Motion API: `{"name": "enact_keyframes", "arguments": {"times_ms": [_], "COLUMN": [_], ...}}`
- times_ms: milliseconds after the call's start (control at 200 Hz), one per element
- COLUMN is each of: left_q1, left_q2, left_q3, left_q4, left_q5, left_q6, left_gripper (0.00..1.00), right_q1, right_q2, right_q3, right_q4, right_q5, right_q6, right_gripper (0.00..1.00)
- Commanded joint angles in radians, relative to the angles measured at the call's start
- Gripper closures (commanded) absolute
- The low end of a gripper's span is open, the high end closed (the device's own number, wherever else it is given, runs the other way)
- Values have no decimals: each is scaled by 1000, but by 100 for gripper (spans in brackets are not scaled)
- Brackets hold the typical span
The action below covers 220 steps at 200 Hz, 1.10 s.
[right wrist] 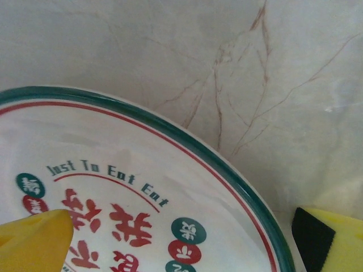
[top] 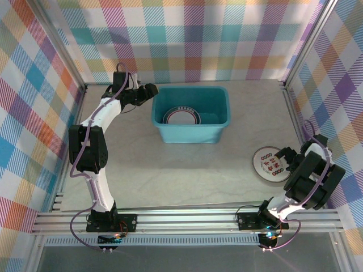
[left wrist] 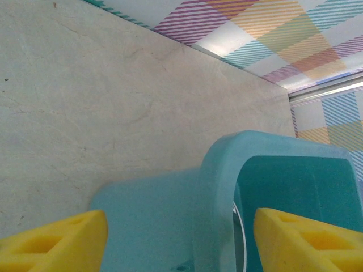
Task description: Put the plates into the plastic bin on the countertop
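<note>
The teal plastic bin (top: 193, 113) stands at the back middle of the countertop (top: 187, 164). A dark-rimmed white plate lies inside it. My left gripper (top: 148, 93) is open at the bin's left rim (left wrist: 227, 170). One yellow finger (left wrist: 54, 241) is outside the wall, the other inside, beside a plate's edge (left wrist: 244, 238). One more plate (top: 271, 164), with a teal rim and red designs, lies flat at the right. My right gripper (top: 286, 158) is open over its right edge: one finger (right wrist: 34, 241) above the plate (right wrist: 142, 198), the other off the rim.
Plaid walls close in the back and both sides, with metal rails at the corners (top: 309, 42) and along the near edge (top: 187, 218). The left arm's elbow (top: 85, 147) stands left of the bin.
</note>
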Motion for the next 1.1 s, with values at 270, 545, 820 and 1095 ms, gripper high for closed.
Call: {"name": "enact_keyframes", "arguments": {"times_ms": [270,545,820,1095], "left_q1": [-8,-8,-8,-7], "left_q2": [7,1,1,12], "left_q3": [18,14,2,-6], "left_q4": [-15,-14,-8,17], "left_q5": [1,2,1,5], "left_q6": [18,19,17,-3], "left_gripper": [31,31,31,31], "right_q1": [45,88,98,104], "right_q2": [60,43,41,56], "right_q3": [31,10,12,17], "right_q4": [5,31,-19,-9], "right_q5": [-95,-150,-135,-165], "right_q6": [-30,-27,-45,-52], "right_gripper": [7,15,32,53]}}
